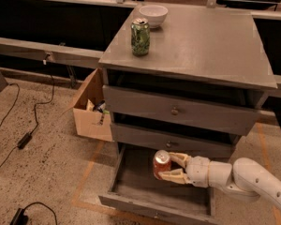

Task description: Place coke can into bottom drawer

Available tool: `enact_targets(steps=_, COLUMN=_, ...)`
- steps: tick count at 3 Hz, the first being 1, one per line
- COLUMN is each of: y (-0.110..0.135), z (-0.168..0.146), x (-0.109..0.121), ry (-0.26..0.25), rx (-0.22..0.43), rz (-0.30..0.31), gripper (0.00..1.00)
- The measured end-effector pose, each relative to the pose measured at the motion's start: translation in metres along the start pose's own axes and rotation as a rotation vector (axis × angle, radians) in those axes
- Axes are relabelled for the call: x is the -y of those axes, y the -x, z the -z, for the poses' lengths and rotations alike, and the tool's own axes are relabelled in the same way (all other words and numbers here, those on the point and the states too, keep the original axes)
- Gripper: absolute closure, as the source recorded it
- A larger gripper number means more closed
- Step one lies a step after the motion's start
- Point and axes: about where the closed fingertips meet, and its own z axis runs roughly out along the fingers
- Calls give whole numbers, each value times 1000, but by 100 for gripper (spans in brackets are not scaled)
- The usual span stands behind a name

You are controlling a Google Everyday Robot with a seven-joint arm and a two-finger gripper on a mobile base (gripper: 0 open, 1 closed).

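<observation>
The bottom drawer (139, 192) stood pulled open below the two closed knobbed drawers (178, 111). The arm reached in from the right, with the gripper (166, 166) low over the drawer's back half, just under the middle drawer front. Its two fingers (177, 158) were clamped on the coke can (161, 163), one above and one below, and the can was held roughly upright with its silver top showing. The can looked clear of the drawer floor, though contact could not be ruled out. My read: pick and carry were done and the can was inside the drawer's footprint, so lowering, release and withdrawal remained. A green soda can (140, 37) and a white bowl (153, 15) sat untouched on the cabinet top (206, 46), and a cardboard box (88, 122) stood on the floor to the cabinet's left.
</observation>
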Motion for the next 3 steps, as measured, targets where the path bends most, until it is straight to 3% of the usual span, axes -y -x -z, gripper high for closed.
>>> enact_targets(steps=2, y=-113, z=-16, x=13, ry=-29, rx=-90, rz=-13, gripper=100)
enact_targets(steps=3, y=-166, z=-33, x=24, ry=1, rx=-147, rz=-7, gripper=100)
